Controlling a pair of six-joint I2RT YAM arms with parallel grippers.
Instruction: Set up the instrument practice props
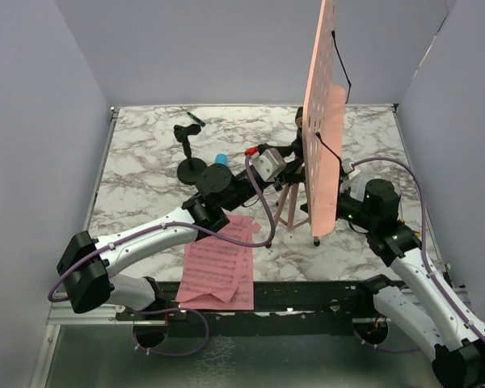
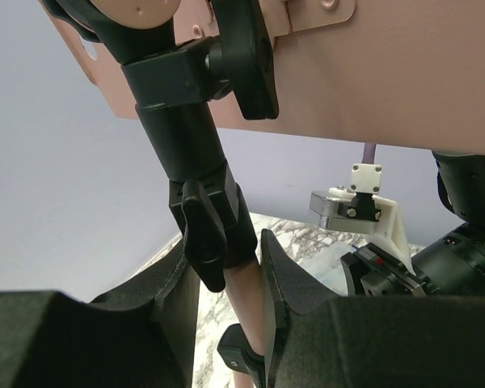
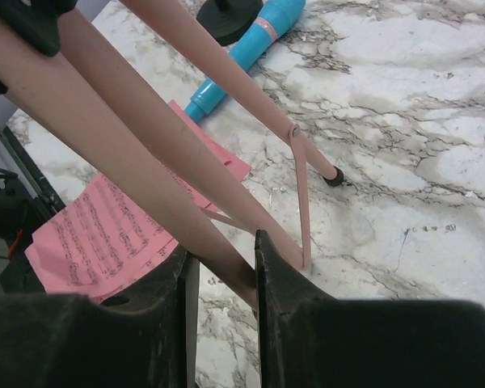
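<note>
The salmon-pink music stand (image 1: 323, 113) stands upright at mid-table, its hole-punched desk edge-on to the top camera and its thin legs (image 1: 291, 206) on the marble. My left gripper (image 1: 289, 155) is shut on the stand's pole (image 2: 244, 311), just below a black clamp knob (image 2: 210, 234). My right gripper (image 1: 345, 184) sits behind the desk, low down, and is shut on a pink tube of the tripod (image 3: 226, 259). Two pink sheet-music pages (image 1: 218, 271) lie at the near edge. The light-blue tube (image 3: 246, 52) lies on the table, mostly hidden under my left arm in the top view (image 1: 221, 158).
A small black stand with a round base (image 1: 191, 166) is left of the music stand, and a black pen (image 1: 196, 119) lies near the back wall. Grey walls close in three sides. A metal rail (image 1: 307, 295) runs along the near table edge.
</note>
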